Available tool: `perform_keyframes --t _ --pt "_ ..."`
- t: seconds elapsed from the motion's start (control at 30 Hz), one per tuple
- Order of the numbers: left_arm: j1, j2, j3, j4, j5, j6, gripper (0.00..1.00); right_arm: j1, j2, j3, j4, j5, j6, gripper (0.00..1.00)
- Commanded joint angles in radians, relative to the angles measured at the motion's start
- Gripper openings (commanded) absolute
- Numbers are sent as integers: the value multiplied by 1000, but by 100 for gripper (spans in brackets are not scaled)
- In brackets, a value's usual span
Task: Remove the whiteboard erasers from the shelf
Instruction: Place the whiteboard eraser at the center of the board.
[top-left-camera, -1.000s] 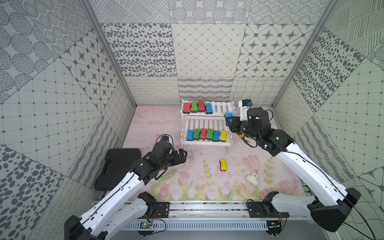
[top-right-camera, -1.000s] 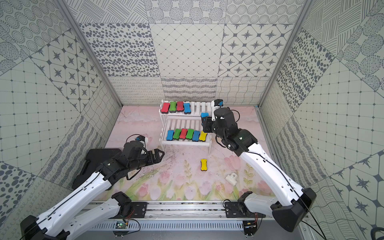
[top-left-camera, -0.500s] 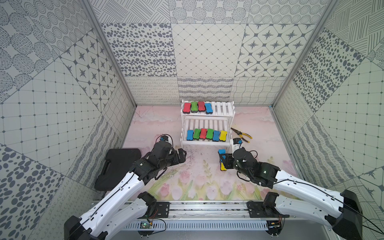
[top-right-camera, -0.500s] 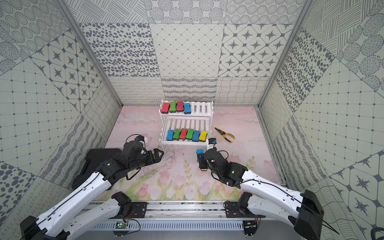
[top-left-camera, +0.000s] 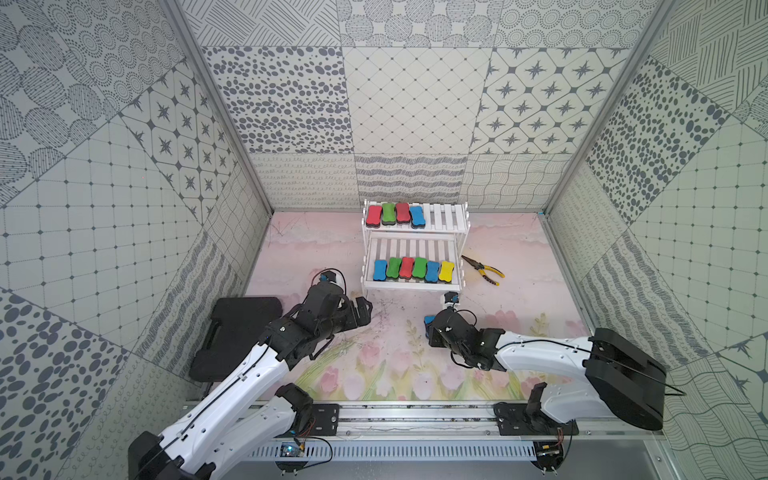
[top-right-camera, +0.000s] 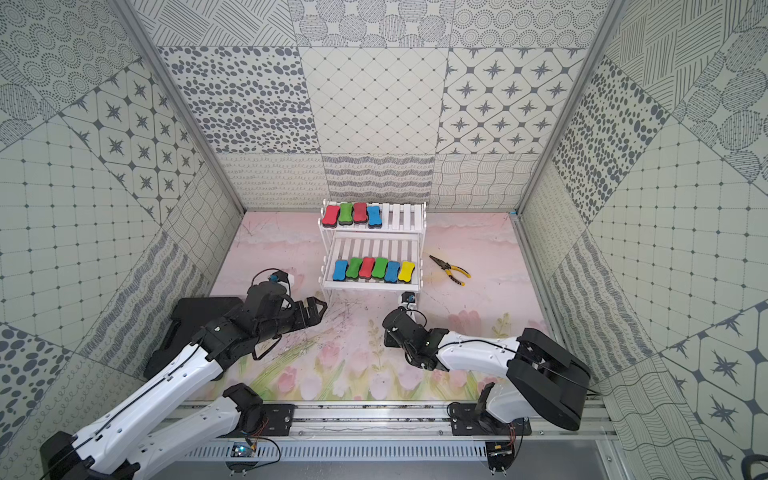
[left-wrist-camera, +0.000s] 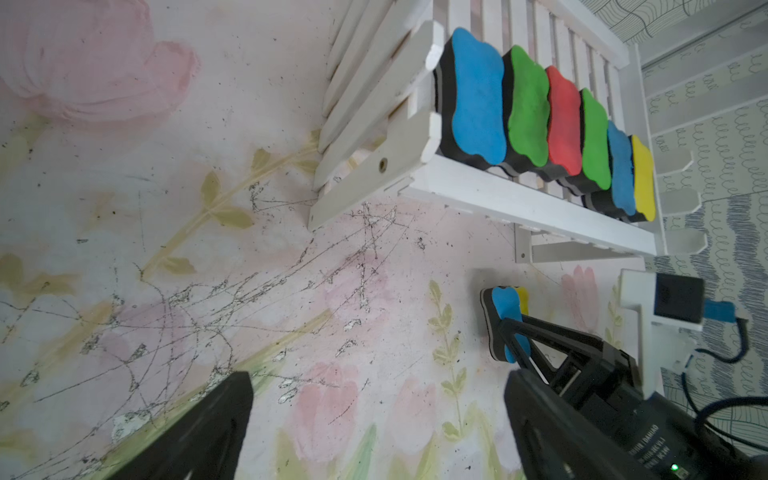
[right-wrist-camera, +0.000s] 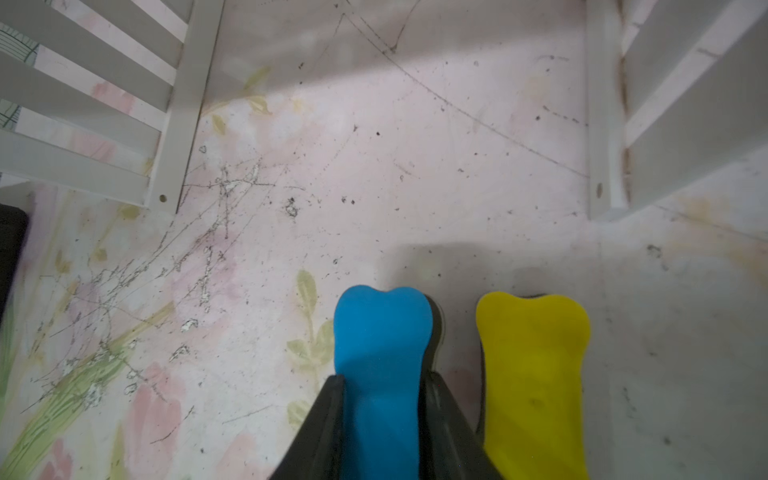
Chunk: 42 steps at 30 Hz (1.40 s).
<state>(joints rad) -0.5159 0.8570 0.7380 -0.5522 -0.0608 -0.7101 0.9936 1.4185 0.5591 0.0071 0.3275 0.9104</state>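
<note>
patterned grey walls (top-left-camera: 415, 104) enclose a floral floor (top-left-camera: 523, 249).

Your shelf (top-left-camera: 440, 218) stands at the back middle of the worktop (top-left-camera: 519, 257), with four erasers (top-left-camera: 395, 214) in a row on the left of its upper rear tier and six erasers (top-left-camera: 411, 269) side by side on its lower front tier. The pliers (top-left-camera: 484, 271) lie just right of it, the case (top-left-camera: 237, 328) at front left. Before its right front leg your right hand (right-wrist-camera: 384, 380) grips another eraser (right-wrist-camera: 382, 328), a loose eraser (right-wrist-camera: 534, 365) just beside it.

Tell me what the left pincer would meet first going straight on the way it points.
Probably the floral mat, just short of the near leg of the shelf; the left pincer tilts downward, though depth is unclear.
</note>
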Motion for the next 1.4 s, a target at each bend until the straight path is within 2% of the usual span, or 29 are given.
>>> perform_keyframes --t 0.0,0.07,0.2,0.33,0.57,0.7,0.8,0.9,1.03,1.13,1.37 --pt "2 2 17 -8 -18 9 99 5 43 26 73 21 24 32" --pt "3 5 18 -9 -18 9 100 5 56 34 61 19 29 36" --pt "2 3 18 -12 -18 9 100 5 47 42 27 21 36 50" --pt "2 3 15 -12 -16 5 100 6 -6 55 -28 25 33 56" --pt "2 5 14 -5 -2 2 100 11 -239 136 -224 9 -54 56" --pt "1 14 18 2 7 4 99 -7 -348 278 -344 6 -185 56" --pt "4 23 20 1 15 5 100 -40 -361 410 -407 -7 -279 55" --pt "2 28 24 1 15 6 100 -106 -308 564 -452 -57 -362 54" --pt "4 31 27 0 15 7 100 -210 -164 784 -492 -160 -437 54" --pt "4 31 31 -1 18 6 100 -261 -28 949 -538 -184 -491 55" --pt "4 32 33 -8 18 9 100 -336 223 1216 -632 -216 -577 55"
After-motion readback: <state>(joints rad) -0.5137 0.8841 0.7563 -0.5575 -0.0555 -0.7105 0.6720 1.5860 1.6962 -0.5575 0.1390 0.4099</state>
